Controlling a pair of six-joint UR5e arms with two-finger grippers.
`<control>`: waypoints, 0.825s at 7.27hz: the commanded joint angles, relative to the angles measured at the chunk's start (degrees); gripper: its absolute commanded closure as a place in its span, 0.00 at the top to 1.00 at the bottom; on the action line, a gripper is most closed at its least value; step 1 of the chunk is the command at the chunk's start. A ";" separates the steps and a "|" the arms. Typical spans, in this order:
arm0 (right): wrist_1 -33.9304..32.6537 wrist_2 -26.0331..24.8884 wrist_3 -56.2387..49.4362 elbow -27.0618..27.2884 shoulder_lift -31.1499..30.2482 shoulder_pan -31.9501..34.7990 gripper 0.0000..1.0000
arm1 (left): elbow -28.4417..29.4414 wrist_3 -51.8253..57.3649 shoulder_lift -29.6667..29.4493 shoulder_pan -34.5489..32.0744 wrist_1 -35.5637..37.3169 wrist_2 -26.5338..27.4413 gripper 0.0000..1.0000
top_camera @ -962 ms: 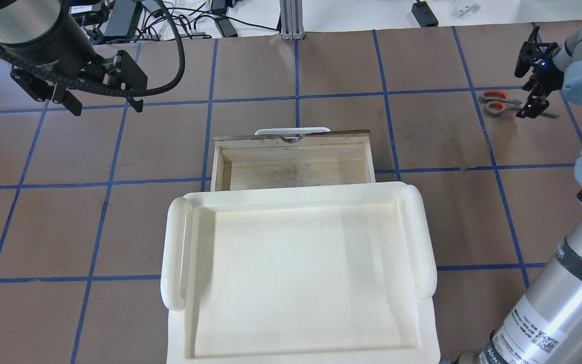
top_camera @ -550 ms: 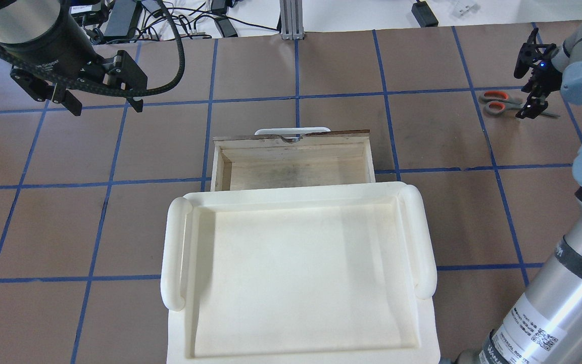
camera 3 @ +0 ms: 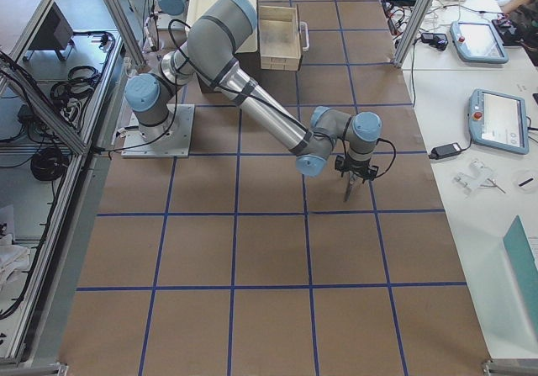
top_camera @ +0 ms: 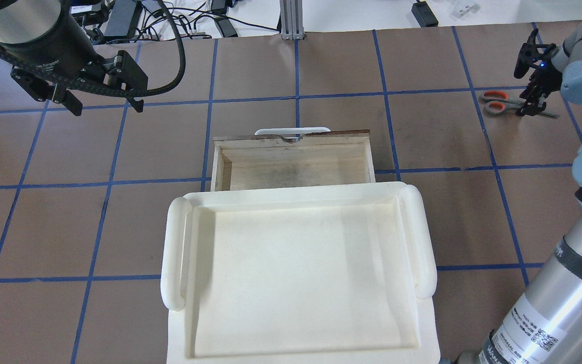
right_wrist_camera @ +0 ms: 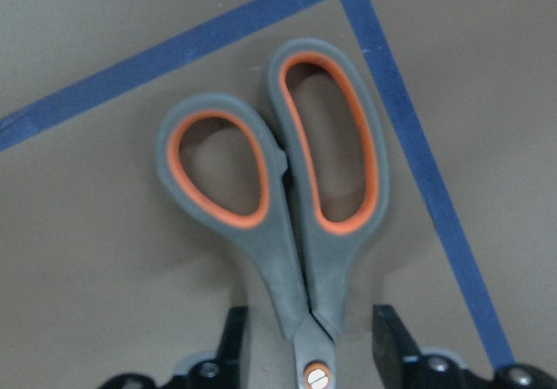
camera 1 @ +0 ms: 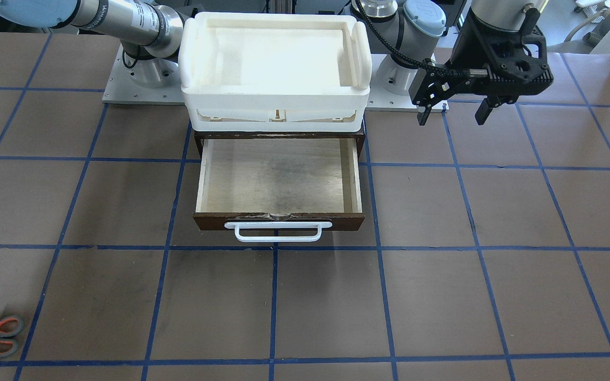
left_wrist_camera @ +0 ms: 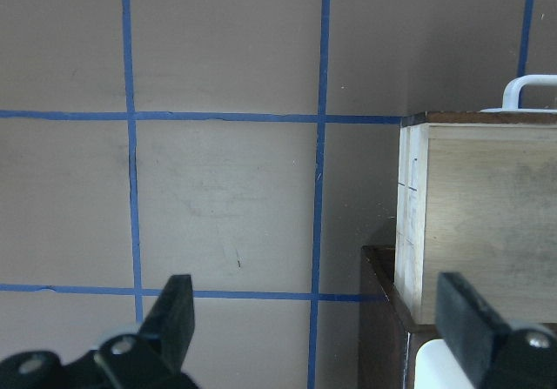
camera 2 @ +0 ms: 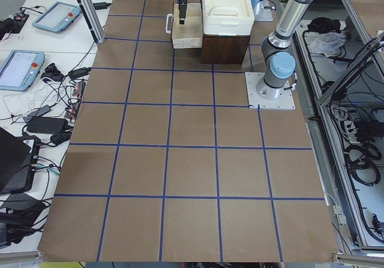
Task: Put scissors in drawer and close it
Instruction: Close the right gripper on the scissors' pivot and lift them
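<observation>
The right pincer, jaws apart, is straddling the scissors at the pivot near the right edge of the tabletop, probably for a balanced grip. The left pincer, also apart, is hovering beside the open drawer, presumably waiting to close it.

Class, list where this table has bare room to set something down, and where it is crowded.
Free: the floor of the drawer; the brown squares between its handle and the scissors. Crowded: around the scissors, which the right gripper straddles.
</observation>
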 commanded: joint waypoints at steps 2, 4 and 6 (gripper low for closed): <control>1.06 -1.47 -0.72 0.00 -0.57 0.18 0.00 | 0.00 -0.03 0.00 -0.01 0.00 0.00 1.00; 4.21 -1.38 -0.37 0.00 -2.67 0.70 0.00 | 0.00 -0.03 0.00 -0.01 0.00 0.00 1.00; 6.67 -0.42 -0.54 0.00 -6.09 0.97 0.00 | 0.00 -0.03 0.00 -0.01 0.00 0.00 1.00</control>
